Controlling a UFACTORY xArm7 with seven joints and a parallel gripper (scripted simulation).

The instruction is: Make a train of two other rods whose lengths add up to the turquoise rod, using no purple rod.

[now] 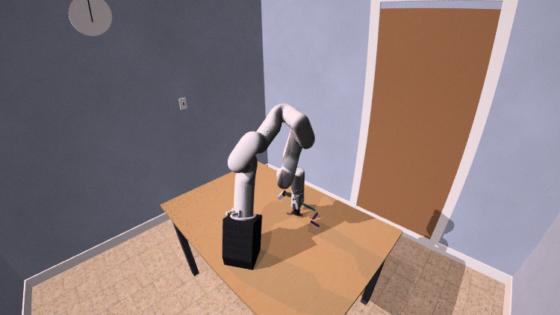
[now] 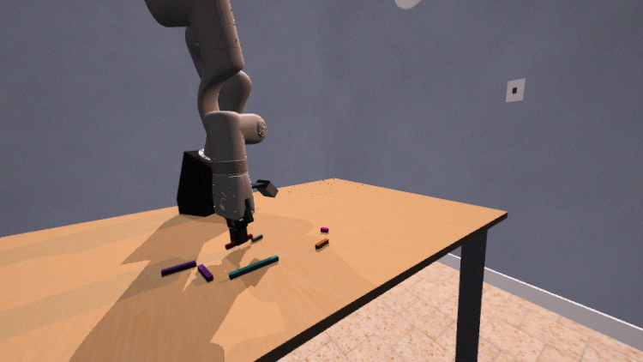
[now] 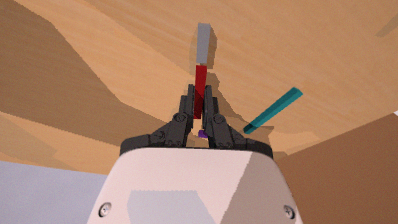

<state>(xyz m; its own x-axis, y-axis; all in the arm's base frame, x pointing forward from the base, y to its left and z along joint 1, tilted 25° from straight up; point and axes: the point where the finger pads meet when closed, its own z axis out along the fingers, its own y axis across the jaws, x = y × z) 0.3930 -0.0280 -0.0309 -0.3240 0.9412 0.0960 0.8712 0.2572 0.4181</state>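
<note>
My gripper point(image 2: 239, 238) point(image 3: 198, 94) point(image 1: 295, 208) is shut on the red rod point(image 2: 230, 245) point(image 3: 201, 80) and holds it level, very low at the table top. The grey rod point(image 2: 257, 238) point(image 3: 203, 42) lies flat just beyond the red rod's far end, roughly in line with it; in the wrist view their ends look nearly touching. The turquoise rod point(image 2: 253, 267) point(image 3: 273, 110) point(image 1: 308, 206) lies flat to the side, at an angle. Whether the red rod touches the table is hidden by the fingers.
Two purple rods point(image 2: 178, 268) point(image 2: 205, 272) lie left of the turquoise rod. An orange rod point(image 2: 321, 243) and a magenta rod point(image 2: 324, 229) lie further right. The black arm base point(image 2: 194, 184) stands behind on the wooden table point(image 2: 405, 211).
</note>
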